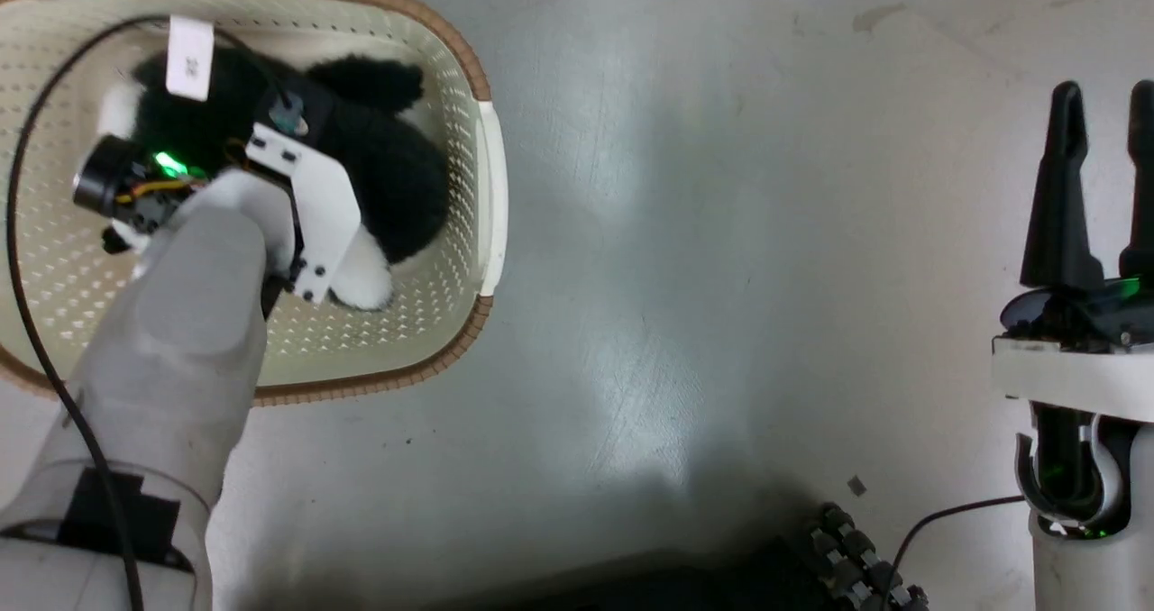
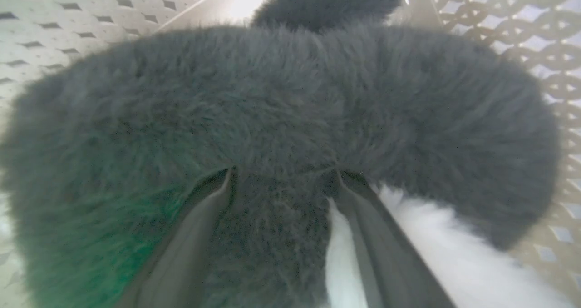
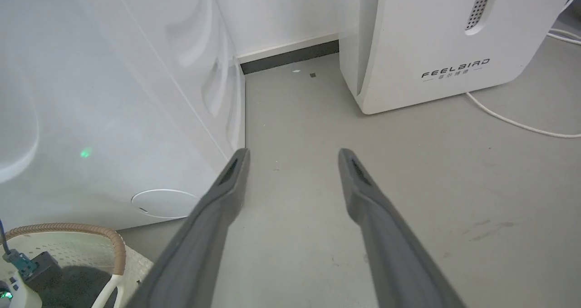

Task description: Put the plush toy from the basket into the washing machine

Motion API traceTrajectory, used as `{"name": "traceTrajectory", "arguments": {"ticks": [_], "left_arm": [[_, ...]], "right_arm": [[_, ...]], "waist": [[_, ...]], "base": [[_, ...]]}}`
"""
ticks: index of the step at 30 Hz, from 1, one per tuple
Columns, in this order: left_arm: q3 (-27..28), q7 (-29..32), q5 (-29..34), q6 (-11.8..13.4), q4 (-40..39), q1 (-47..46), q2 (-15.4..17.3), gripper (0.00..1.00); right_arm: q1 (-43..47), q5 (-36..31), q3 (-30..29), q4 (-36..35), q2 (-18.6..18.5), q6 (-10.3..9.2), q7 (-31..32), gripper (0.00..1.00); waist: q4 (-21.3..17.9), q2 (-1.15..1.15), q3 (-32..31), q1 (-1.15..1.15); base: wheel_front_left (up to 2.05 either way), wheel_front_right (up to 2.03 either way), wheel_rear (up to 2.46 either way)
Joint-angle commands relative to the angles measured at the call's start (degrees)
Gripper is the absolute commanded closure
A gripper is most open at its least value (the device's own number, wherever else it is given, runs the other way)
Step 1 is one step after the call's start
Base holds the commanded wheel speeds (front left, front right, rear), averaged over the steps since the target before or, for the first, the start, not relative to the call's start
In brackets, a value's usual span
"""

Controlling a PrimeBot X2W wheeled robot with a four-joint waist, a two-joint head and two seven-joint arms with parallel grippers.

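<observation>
Plainly fluffy plush toy point(image 1: 397, 169); black, white patches.

Grey floor point(image 1: 721, 232) bears basket point(image 1: 455, 48), washing machine point(image 3: 91, 94), FEELBIRD appliance point(image 3: 431, 35).

The right gripper point(image 3: 294, 152) rises from the bottom centre, its 2 fingers spread apart over grey floor point(image 3: 317, 208). The washer point(image 3: 113, 94) fills the left. A FEELBIRD appliance point(image 3: 431, 40) stands upper right, a cable point(image 3: 513, 122) beside it. The basket point(image 3: 91, 230) rim sits lower left.

Fluffy black-and-white plush toy point(image 1: 388, 160) sits in the cream perforated plastic basket point(image 1: 424, 314), left claw point(image 2: 281, 176) sunk into it; big white washing machine point(image 3: 113, 94) just beside, right claw point(image 1: 1104, 97) well off right.
</observation>
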Motion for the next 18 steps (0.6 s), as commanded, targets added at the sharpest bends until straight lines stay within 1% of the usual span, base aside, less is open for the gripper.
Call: {"name": "traceTrajectory", "arguments": {"ticks": [1, 2, 3, 4, 7, 12, 18], "left_arm": [[-0.96, 1.64, -0.27, -0.05, 3.71, -0.43, 1.42, 0.0], [-1.19, 1.84, -0.41, -0.1, 4.3, -0.82, 1.59, 0.0], [-1.45, 2.12, -0.53, -0.21, 4.89, -1.14, 1.78, 0.42], [-1.72, 2.31, -0.67, -0.33, 5.48, -1.5, 1.96, 1.0], [-2.63, 2.35, -0.97, -0.7, 7.25, -2.68, 2.3, 1.0], [-3.93, 0.84, -1.43, -0.57, 9.97, -4.89, 2.95, 1.0], [-3.52, -1.7, -2.92, -0.38, 9.97, -3.65, 2.41, 1.0]], "right_arm": [[-1.6, 0.93, -0.29, -0.41, -0.03, -0.04, -0.74, 0.0], [-1.78, 1.16, -0.35, -0.4, -0.03, -0.04, -0.86, 0.0], [-1.96, 1.4, -0.39, -0.4, -0.03, -0.04, -0.98, 0.0], [-2.13, 1.68, -0.45, -0.42, -0.03, -0.04, -1.1, 0.0], [-2.55, 2.3, -0.7, -0.45, -0.04, -0.04, -1.46, 0.0], [-3.28, 3.21, -0.66, -0.41, -0.04, -0.04, -2.01, 0.0], [-2.22, 2.76, -0.46, 1.11, -0.04, -0.04, -2.01, 0.0]], "waist": [[-0.49, 0.0, 1.03, -0.01], [-0.6, 0.0, 1.27, -0.01], [-0.73, 0.0, 1.46, -0.01], [-0.86, 0.0, 1.62, -0.01], [-1.01, 0.0, 1.82, -0.01], [-1.47, 0.0, 1.41, -0.01], [-1.05, 0.0, -3.29, -0.01]], "base": [[0.0, 0.0, 0.0], [0.0, 0.0, 0.0], [0.0, 0.0, 0.0], [0.0, 0.0, 0.0], [0.0, 0.0, 0.0], [0.0, 0.0, 0.0], [0.0, 0.0, 0.0]]}}
